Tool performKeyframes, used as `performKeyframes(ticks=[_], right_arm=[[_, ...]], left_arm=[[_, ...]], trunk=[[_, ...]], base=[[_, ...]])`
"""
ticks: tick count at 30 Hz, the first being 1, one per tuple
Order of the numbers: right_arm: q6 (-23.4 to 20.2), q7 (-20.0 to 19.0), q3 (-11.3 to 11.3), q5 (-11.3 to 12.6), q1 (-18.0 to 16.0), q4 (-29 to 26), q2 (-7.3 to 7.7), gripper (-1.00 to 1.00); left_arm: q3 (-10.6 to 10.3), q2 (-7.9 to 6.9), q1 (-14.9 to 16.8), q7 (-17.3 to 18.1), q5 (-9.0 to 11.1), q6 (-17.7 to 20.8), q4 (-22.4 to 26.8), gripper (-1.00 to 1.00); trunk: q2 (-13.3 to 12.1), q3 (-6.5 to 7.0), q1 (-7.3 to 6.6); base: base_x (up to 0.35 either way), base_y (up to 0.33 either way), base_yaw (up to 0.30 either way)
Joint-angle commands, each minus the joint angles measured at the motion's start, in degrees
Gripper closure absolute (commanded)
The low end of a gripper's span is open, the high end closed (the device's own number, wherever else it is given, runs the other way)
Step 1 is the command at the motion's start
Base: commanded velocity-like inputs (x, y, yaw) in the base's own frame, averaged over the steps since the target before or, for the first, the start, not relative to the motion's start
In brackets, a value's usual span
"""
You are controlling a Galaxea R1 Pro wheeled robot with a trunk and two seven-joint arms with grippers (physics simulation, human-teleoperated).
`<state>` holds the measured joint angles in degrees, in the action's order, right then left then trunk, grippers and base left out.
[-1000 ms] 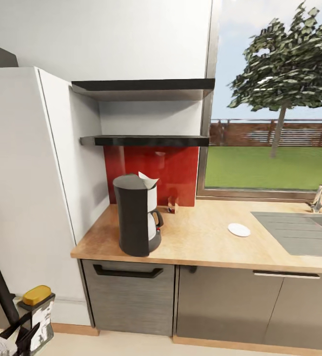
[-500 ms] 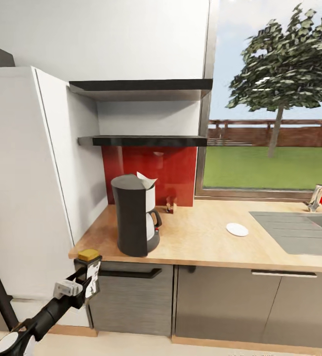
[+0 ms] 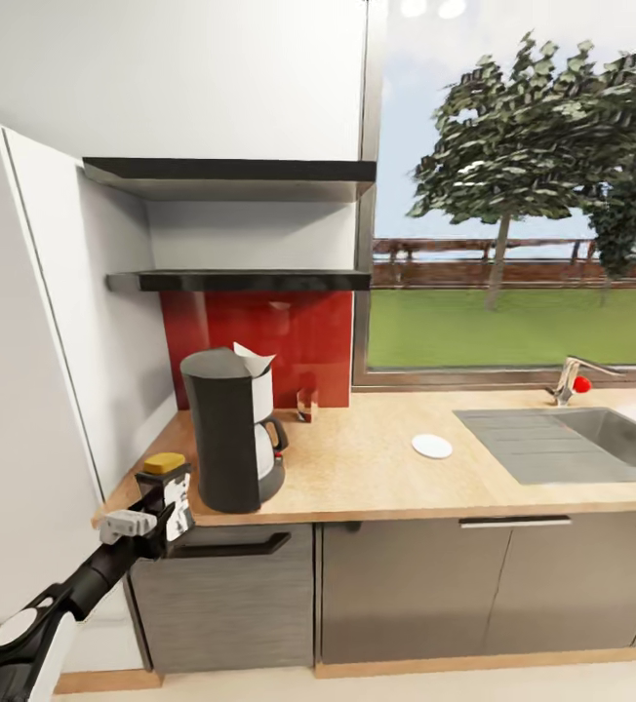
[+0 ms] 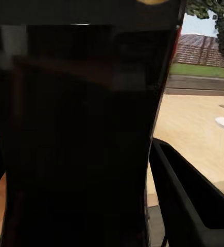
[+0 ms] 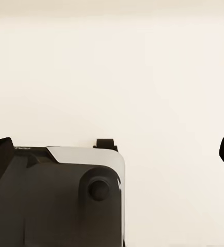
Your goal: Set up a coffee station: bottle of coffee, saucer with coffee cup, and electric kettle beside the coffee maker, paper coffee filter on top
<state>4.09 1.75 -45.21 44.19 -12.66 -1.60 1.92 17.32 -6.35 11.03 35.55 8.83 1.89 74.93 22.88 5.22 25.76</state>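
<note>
My left gripper (image 3: 163, 509) is shut on the bottle of coffee (image 3: 168, 486), a dark jar with a yellow lid and pale label. It hangs at the front left corner of the kitchen countertop (image 3: 377, 483), just left of the coffee maker (image 3: 225, 434). The jar's dark body (image 4: 81, 134) blocks most of the left wrist view. A white paper coffee filter (image 3: 253, 360) sits on top of the coffee maker. The saucer (image 3: 432, 446) lies bare mid-counter. The kitchen shelf (image 3: 240, 281) is bare. My right gripper (image 5: 114, 149) is open over pale floor. The electric kettle and coffee cup are out of view.
A small brownish object (image 3: 304, 404) stands against the red backsplash (image 3: 298, 336) behind the coffee maker. A steel sink (image 3: 572, 444) with a tap (image 3: 572, 375) takes up the counter's right end. A white wall panel (image 3: 55, 370) borders the counter's left end.
My left arm has brought the jar forward and right to the counter edge beside the coffee maker. The whole picture has shifted left, so the camera has moved.
</note>
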Motion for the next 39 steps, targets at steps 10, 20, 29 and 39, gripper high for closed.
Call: performKeyframes(ticks=[10, 20, 29, 39], right_arm=[[0.0, 0.2, -0.5, 0.3, 0.0, -0.1, -0.07, -1.0], [-0.1, -0.1, -0.3, 0.3, 0.4, -0.2, -0.35, -1.0], [-0.1, -0.1, -0.3, 0.2, 0.9, -0.1, -1.25, -1.0], [-0.1, -0.1, -0.3, 0.2, 0.9, 0.0, -1.48, -1.0]], left_arm=[[5.2, 0.37, -0.7, -6.2, -0.1, -2.2, 5.0, 1.0], [2.2, 0.74, -1.1, -19.1, -3.7, -11.4, 2.2, 1.0], [2.4, 0.55, -2.5, -17.4, -3.7, -10.1, 3.3, 1.0], [2.5, 0.59, -3.0, -17.0, -3.9, -9.9, 3.9, 1.0]], trunk=[[0.0, 0.02, 0.02], [0.0, 0.02, 0.02], [0.0, 0.02, 0.02], [0.0, 0.02, 0.02]], base=[[0.0, 0.0, -0.035], [0.0, 0.0, 0.0], [0.0, 0.0, 0.0], [0.204, 0.0, 0.0]])
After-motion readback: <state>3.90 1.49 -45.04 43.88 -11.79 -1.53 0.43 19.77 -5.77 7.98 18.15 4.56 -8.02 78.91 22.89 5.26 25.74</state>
